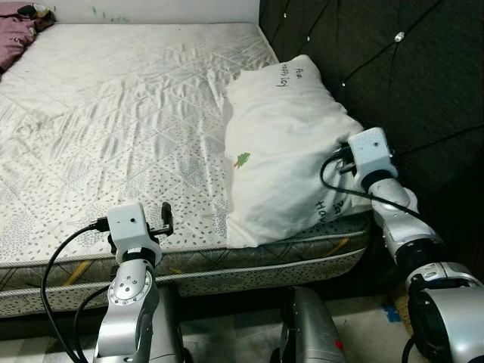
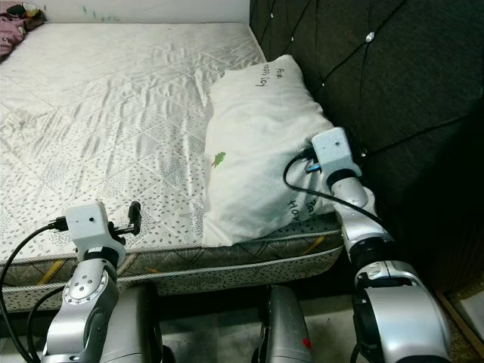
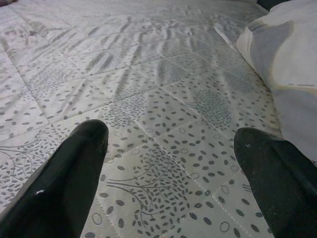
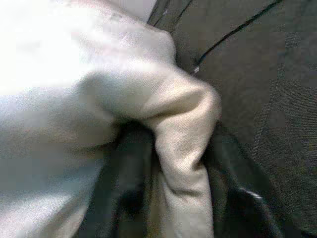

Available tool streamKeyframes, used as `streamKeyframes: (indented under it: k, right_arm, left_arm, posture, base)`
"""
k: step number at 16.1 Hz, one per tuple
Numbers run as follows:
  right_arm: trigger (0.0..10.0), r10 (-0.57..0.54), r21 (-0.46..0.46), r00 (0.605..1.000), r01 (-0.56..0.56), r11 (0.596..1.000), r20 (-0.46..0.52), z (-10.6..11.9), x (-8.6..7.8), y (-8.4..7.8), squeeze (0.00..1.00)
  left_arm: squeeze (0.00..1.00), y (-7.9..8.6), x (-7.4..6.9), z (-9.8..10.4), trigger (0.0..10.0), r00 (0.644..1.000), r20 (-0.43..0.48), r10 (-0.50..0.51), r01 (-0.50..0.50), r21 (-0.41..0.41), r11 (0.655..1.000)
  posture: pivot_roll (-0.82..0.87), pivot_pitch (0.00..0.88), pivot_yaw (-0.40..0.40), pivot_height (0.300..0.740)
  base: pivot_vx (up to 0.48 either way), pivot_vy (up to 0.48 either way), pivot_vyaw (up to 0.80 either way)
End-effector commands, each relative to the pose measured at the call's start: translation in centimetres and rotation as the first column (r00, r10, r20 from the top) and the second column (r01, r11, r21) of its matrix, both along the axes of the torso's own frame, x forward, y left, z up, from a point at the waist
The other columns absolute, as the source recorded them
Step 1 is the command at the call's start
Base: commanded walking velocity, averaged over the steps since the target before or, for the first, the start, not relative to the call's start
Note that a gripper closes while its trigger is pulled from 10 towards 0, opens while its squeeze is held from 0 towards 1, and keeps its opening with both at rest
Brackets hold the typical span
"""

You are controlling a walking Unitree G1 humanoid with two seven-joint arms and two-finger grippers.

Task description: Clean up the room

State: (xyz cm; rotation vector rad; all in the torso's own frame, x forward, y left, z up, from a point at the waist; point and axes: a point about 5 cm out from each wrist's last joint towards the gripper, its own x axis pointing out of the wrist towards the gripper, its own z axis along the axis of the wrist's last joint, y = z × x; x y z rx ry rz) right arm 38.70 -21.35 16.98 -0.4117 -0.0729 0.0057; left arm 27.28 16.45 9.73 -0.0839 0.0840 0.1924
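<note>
You have one bed point(image 1: 113, 128) in front of you, one pillow point(image 1: 291, 144), one padded headboard point(image 1: 401, 68), and two grippers at work. The bed is the largest thing: a bare mattress with a pale quilted cover printed with small dark specks and leafy shapes, running from the near edge away to the far wall. On its right stands the dark tufted headboard, with shiny buttons and stitched diamond lines.

The pillow lies on the right side of the mattress, right against the headboard, its near end reaching the mattress edge. It is white and rumpled, with dark handwriting at the far end and near end, and a small green mark on its left side.

Your right gripper point(image 4: 173, 163) is at the pillow's right side, between pillow and headboard, its two black fingers pinched on a fold of the white fabric. Your left gripper point(image 3: 171, 148) sits low over the near edge of the mattress, well left of the pillow, its fingers spread apart with nothing between them but the printed cover.

At the far left corner of the bed lies a bunched purplish cloth point(image 1: 19, 34).
</note>
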Motion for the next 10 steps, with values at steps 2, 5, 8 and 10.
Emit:
streamKeyframes:
  k: [2,5,8,10]
  right_arm:
    - [10.0,-0.018,0.024,0.975,0.013,1.0,0.22,4.4,0.3,-0.1,1.0]
    - [10.0,-0.05,0.037,0.963,0.042,0.998,0.263,5.2,0.2,-0.5,1.0]
    - [10.0,-0.008,-0.008,0.987,0.01,1.0,0.162,3.5,-0.2,-1.1,1.0]
    - [10.0,0.009,-0.024,0.994,-0.007,1.0,0.109,1.7,-1.1,-1.9,1.0]
  left_arm:
    - [0.0,0.0,-0.2,-0.3,10.0,1.0,-0.012,-0.002,0.002,0.001,1.0]
    - [0.0,-0.1,-0.2,-0.3,10.0,1.0,-0.012,-0.006,0.006,0.0,1.0]
    - [0.0,0.1,-0.4,-0.4,10.0,1.0,-0.018,-0.002,0.002,0.003,1.0]
    - [0.0,0.3,-0.5,-0.5,10.0,1.0,-0.022,0.003,-0.003,0.005,1.0]
  posture:
    - [0.06,0.055,-0.032,0.54]
    - [0.06,0.057,-0.033,0.54]
    - [0.07,0.059,-0.035,0.54]
    - [0.07,0.059,-0.035,0.54]
  base:
    - [0.0,0.0,0.0]
    - [0.0,0.0,0.0]
    - [0.0,0.0,0.0]
    - [0.0,0.0,0.0]
